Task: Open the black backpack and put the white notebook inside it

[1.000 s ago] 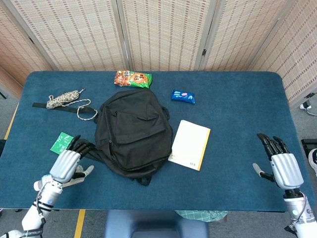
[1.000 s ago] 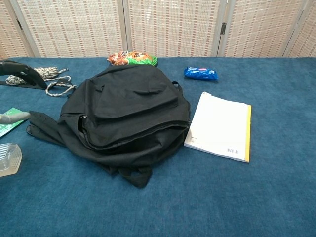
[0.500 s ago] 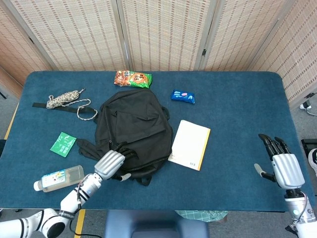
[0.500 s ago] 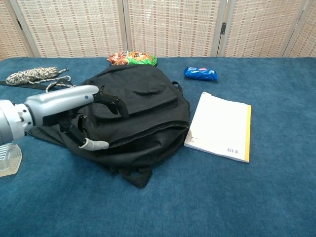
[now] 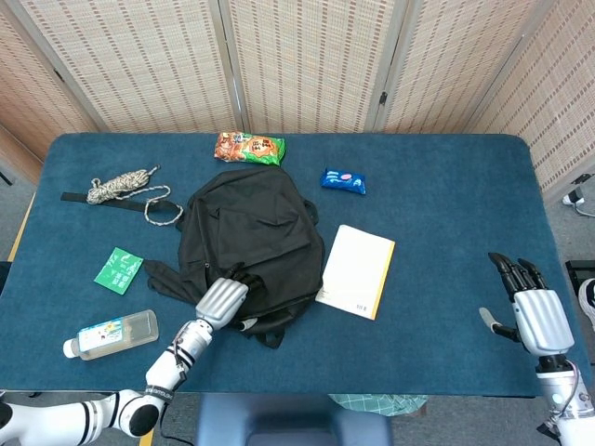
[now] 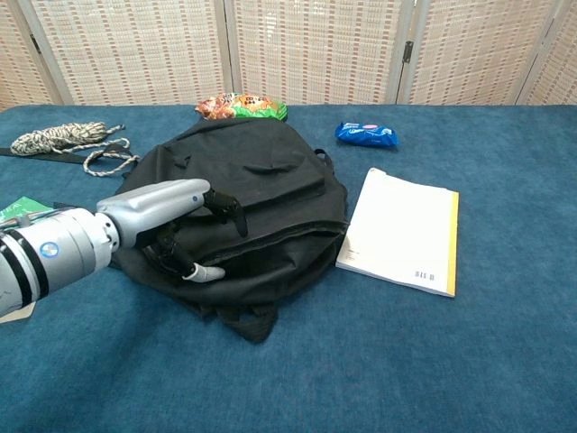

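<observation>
The black backpack point(image 5: 251, 237) point(image 6: 261, 194) lies flat and unzipped at the table's middle. The white notebook point(image 5: 356, 270) point(image 6: 401, 232), with a yellow edge, lies just to its right. My left hand point(image 5: 223, 299) point(image 6: 176, 216) is on the backpack's near left corner, thumb in the zipper opening and fingers over the top flap, the flap's edge between them. My right hand point(image 5: 532, 311) stays far right near the table's front edge, fingers apart and empty; the chest view does not show it.
Around the backpack lie a coiled rope point(image 5: 125, 189), a green packet point(image 5: 118, 269), a plastic bottle point(image 5: 110, 334), an orange-green snack bag point(image 5: 249, 147) and a blue snack pack point(image 5: 344, 180). A folding screen stands behind the table.
My left hand has moved right from beside the green packet onto the backpack's near left corner. The right hand has barely shifted.
</observation>
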`<state>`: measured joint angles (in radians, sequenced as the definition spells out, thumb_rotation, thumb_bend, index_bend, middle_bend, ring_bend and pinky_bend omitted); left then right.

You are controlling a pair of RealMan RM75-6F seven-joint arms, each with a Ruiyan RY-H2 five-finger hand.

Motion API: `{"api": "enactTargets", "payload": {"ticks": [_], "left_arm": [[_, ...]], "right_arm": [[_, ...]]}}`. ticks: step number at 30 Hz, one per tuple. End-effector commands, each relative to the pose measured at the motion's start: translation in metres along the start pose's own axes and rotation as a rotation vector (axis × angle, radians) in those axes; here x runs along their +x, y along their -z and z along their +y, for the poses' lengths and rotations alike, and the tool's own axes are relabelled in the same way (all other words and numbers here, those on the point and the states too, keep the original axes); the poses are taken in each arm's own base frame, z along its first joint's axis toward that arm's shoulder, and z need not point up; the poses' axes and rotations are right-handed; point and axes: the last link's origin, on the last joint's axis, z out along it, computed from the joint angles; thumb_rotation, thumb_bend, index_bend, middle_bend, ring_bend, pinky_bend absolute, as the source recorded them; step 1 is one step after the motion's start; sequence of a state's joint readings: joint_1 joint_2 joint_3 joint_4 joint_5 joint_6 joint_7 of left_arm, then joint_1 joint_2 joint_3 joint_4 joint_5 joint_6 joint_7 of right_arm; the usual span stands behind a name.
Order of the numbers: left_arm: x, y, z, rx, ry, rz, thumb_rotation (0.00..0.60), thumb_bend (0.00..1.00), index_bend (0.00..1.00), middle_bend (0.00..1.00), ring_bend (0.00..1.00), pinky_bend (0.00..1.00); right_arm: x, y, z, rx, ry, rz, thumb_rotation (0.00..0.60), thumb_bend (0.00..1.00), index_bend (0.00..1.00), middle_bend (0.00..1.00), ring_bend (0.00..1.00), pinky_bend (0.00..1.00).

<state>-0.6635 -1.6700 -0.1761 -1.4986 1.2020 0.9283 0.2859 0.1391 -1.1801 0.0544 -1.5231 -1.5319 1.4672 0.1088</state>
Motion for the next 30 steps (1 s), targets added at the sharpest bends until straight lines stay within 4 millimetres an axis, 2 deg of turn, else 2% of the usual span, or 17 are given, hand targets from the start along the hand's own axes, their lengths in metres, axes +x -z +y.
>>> {"api": "enactTargets", "payload": {"ticks": [1, 10, 13, 16, 20, 24, 30], "left_arm": [[0.003, 0.0, -0.004, 0.034, 0.012, 0.036, 0.6, 0.33, 0.42, 0.28, 0.28, 0.01], [0.012, 0.015, -0.014, 0.08, 0.047, 0.091, 0.6, 0.5, 0.49, 0.32, 0.31, 0.02], [0.013, 0.016, -0.014, 0.086, 0.051, 0.116, 0.6, 0.54, 0.57, 0.35, 0.34, 0.04], [0.01, 0.013, -0.015, 0.089, 0.045, 0.128, 0.6, 0.63, 0.68, 0.38, 0.37, 0.05], [0.01, 0.01, -0.019, 0.102, 0.082, 0.142, 0.6, 0.69, 0.72, 0.4, 0.38, 0.05], [0.024, 0.007, -0.023, 0.113, 0.144, 0.2, 0.6, 0.72, 0.73, 0.42, 0.4, 0.06], [0.049, 0.0, -0.03, 0.142, 0.231, 0.241, 0.6, 0.72, 0.71, 0.42, 0.4, 0.06]], "right_arm": [[0.0, 0.0, 0.001, -0.003, -0.001, -0.001, 0.6, 0.32, 0.0, 0.14, 0.19, 0.11], [-0.002, 0.0, 0.003, -0.004, -0.008, -0.004, 0.6, 0.32, 0.0, 0.14, 0.19, 0.12], [-0.002, 0.0, 0.003, -0.001, -0.011, -0.002, 0.6, 0.32, 0.0, 0.14, 0.19, 0.12], [-0.003, -0.001, 0.002, 0.008, -0.01, -0.007, 0.6, 0.32, 0.0, 0.14, 0.19, 0.12], [-0.006, -0.002, -0.002, 0.041, 0.003, -0.017, 0.6, 0.32, 0.0, 0.14, 0.19, 0.12], [-0.018, -0.007, -0.013, 0.11, 0.029, -0.062, 0.6, 0.32, 0.0, 0.14, 0.2, 0.12], [-0.052, -0.03, -0.036, 0.248, 0.072, -0.122, 0.6, 0.32, 0.07, 0.16, 0.2, 0.12]]}}
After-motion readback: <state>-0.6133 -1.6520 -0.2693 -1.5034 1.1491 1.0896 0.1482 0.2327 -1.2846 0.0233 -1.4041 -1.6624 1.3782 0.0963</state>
